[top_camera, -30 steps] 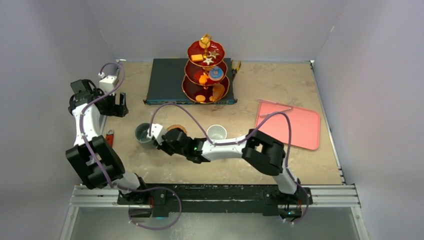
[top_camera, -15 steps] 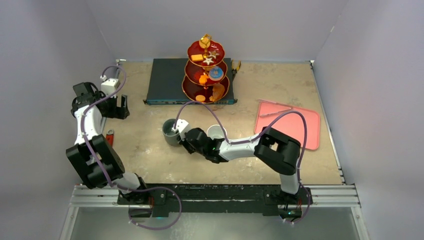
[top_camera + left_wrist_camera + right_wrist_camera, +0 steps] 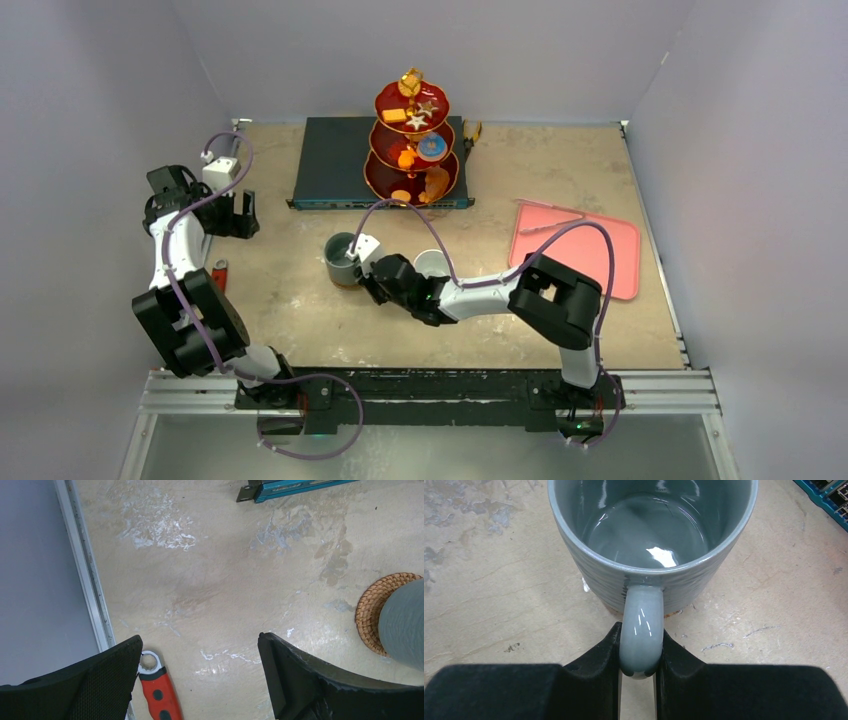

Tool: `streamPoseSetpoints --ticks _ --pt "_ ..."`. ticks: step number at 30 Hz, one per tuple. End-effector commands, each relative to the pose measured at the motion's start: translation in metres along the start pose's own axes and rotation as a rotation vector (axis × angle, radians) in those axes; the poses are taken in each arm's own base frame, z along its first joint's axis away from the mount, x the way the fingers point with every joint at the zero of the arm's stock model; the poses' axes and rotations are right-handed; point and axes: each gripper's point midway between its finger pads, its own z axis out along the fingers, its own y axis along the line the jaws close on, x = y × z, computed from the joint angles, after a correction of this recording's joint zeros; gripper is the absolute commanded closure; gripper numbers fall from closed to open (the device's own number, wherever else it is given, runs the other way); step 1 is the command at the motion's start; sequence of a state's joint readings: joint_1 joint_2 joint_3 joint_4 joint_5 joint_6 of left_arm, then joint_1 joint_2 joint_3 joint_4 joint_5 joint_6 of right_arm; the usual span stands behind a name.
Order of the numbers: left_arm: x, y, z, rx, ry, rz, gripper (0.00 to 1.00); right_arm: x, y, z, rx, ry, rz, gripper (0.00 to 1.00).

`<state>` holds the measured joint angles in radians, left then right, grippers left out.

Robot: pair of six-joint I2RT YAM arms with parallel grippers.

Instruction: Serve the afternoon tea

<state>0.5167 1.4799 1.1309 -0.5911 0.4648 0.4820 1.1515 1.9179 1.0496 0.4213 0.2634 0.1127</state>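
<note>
The grey mug (image 3: 341, 258) stands upright over a round wicker coaster (image 3: 374, 611); I cannot tell whether it touches it. My right gripper (image 3: 362, 266) is shut on the mug's handle (image 3: 640, 625), and the empty mug (image 3: 654, 535) fills the right wrist view. The white mug (image 3: 432, 263) stands just to the right, behind my right arm. The red three-tier stand (image 3: 412, 150) with toy pastries sits at the back. My left gripper (image 3: 235, 214) is open and empty at the far left (image 3: 200, 647). The second coaster is hidden.
A flat dark blue-grey box (image 3: 330, 165) lies under the stand at the back, and its corner shows in the left wrist view (image 3: 295, 487). A pink tray (image 3: 590, 255) lies at the right. A red wrench (image 3: 219, 274) lies by the left wall (image 3: 157, 695).
My right gripper has carried the grey mug to the right, from left of the coaster to over it. In the last half second it hardly moved. The left arm shifted slightly.
</note>
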Motion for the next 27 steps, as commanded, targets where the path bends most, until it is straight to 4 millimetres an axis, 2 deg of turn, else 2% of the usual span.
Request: streamPoseSetpoints --ticks 1,17,18,22,27 --pt "-0.005 0.001 0.000 0.005 -0.030 0.012 0.13 -0.062 0.004 -0.005 -0.001 -0.206 0.071 1.00" --pt "-0.010 0.000 -0.005 0.008 -0.045 0.034 0.13 -0.026 0.004 0.012 0.007 -0.136 0.060 1.00" --pt "-0.010 -0.001 -0.005 0.009 -0.045 0.032 0.13 -0.025 0.003 0.012 0.012 -0.131 0.062 0.94" --pt "-0.007 -0.004 -0.004 0.021 -0.042 0.022 0.12 -0.026 0.000 0.010 0.027 -0.142 0.066 0.56" --pt "-0.006 -0.007 -0.003 0.031 -0.046 0.013 0.11 -0.044 -0.003 0.001 0.036 -0.179 0.075 0.33"
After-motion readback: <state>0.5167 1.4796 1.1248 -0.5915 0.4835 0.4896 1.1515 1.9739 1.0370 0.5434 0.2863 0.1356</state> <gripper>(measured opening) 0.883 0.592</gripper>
